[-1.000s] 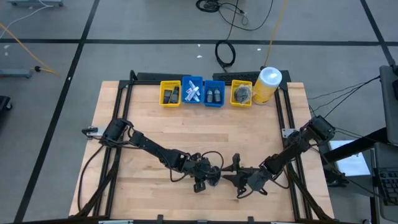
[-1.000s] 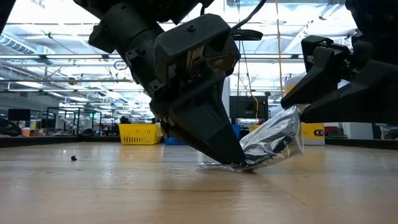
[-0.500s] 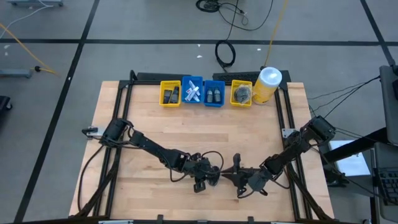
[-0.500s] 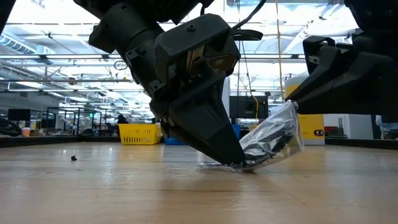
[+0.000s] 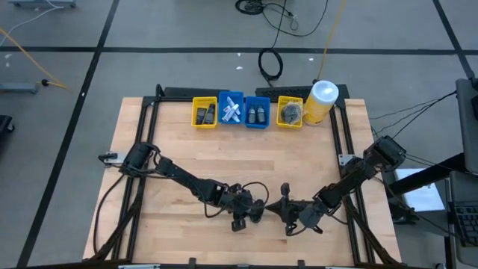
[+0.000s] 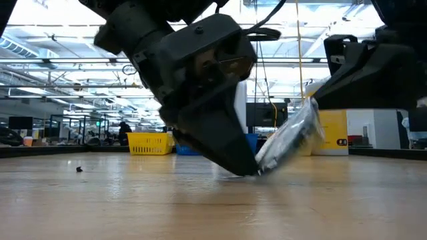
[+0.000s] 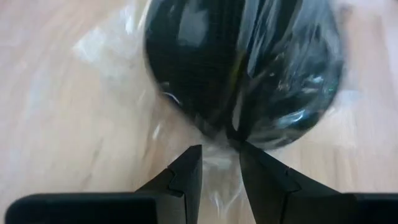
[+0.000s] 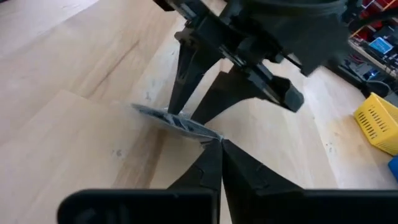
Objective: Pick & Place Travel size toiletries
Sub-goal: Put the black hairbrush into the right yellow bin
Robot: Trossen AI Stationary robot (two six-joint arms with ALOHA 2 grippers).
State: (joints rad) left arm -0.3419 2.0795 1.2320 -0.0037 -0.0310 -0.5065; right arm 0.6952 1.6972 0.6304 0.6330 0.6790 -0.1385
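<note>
**Clear bag pinched at one end, between the two grippers**

High view: the left gripper (image 5: 246,215) and the right gripper (image 5: 288,214) are seen facing each other near the front edge of the table (image 5: 179,161), well apart from the bins (image 5: 246,112) at the back. Neither arm is clearly nearer.

Low view: a clear plastic bag (image 6: 290,141) with dark contents is seen tilted, its low end at the left gripper (image 6: 248,168) on the wood, its high end raised toward the right gripper (image 6: 319,95).

Left wrist view: the fingers (image 7: 186,177) are part open at the bag's (image 7: 242,68) film edge.

Right wrist view: the fingers (image 8: 211,168) are closed on the bag's (image 8: 177,123) corner; its long axis runs gripper to gripper.
</note>
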